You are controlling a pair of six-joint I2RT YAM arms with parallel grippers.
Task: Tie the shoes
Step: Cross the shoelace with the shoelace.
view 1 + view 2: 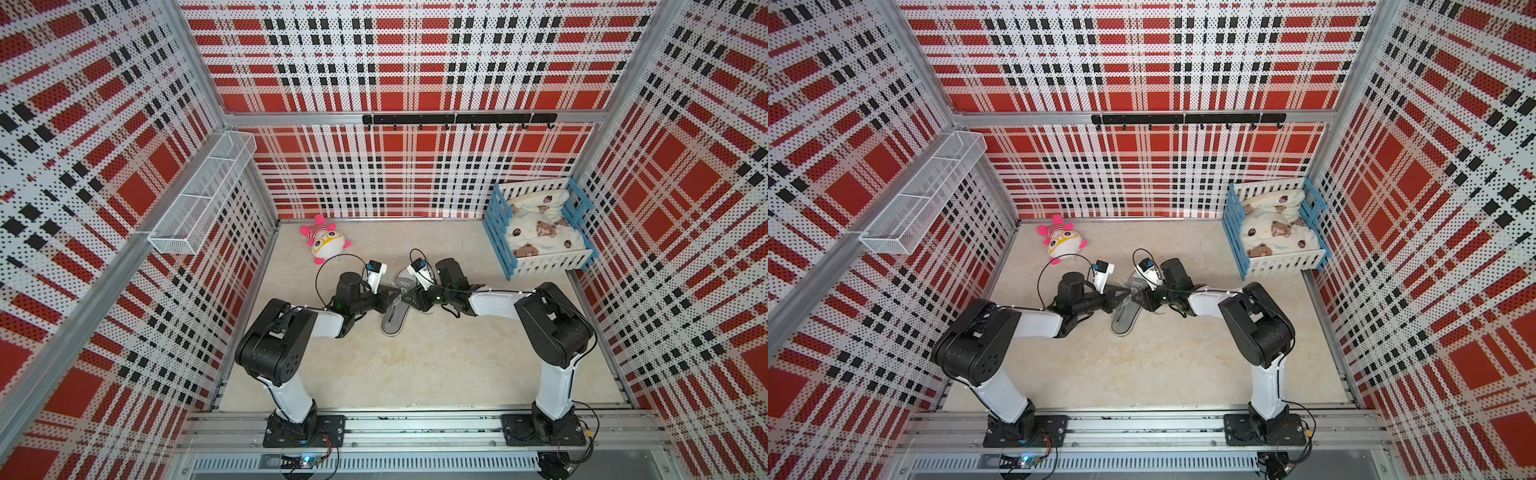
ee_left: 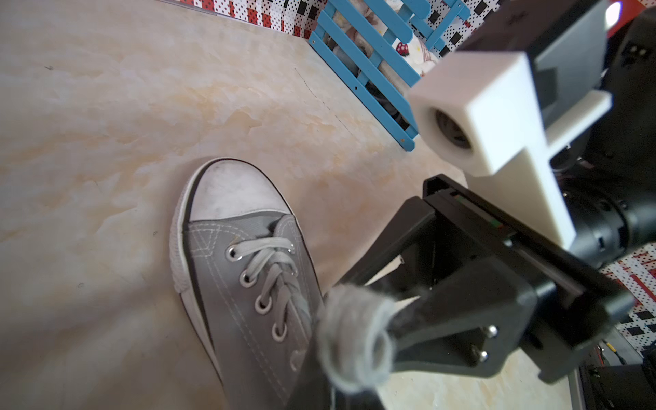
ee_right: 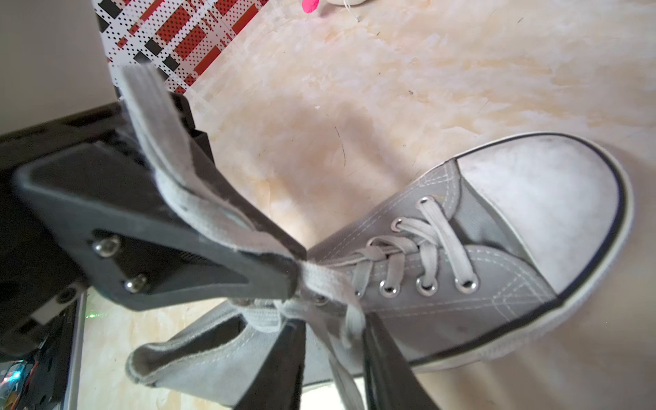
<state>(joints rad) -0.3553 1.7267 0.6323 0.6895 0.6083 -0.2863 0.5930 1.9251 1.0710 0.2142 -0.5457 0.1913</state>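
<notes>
The grey shoe (image 1: pixel 394 322) (image 1: pixel 1124 322) lies mid-floor with its white toe cap toward the back wall. Both grippers meet above its laces. In the right wrist view my left gripper (image 3: pixel 294 278) is shut on a pale grey lace (image 3: pixel 159 142), which drapes over its finger above the shoe (image 3: pixel 461 305). My right gripper (image 3: pixel 333 332) hangs over the shoe's tongue, jaws apart, with a loose lace strand running between them. In the left wrist view a blurred loop of lace (image 2: pixel 355 340) sits at the tip of my left gripper (image 2: pixel 330 390), beside the shoe (image 2: pixel 245 284).
A pink-and-white plush toy (image 1: pixel 326 241) (image 1: pixel 1063 241) lies at the back left. At the back right stands a blue-and-white crate (image 1: pixel 494 228) (image 1: pixel 1233 226) (image 2: pixel 365 71) holding a bear-print blanket. A wire basket (image 1: pixel 199 195) hangs on the left wall.
</notes>
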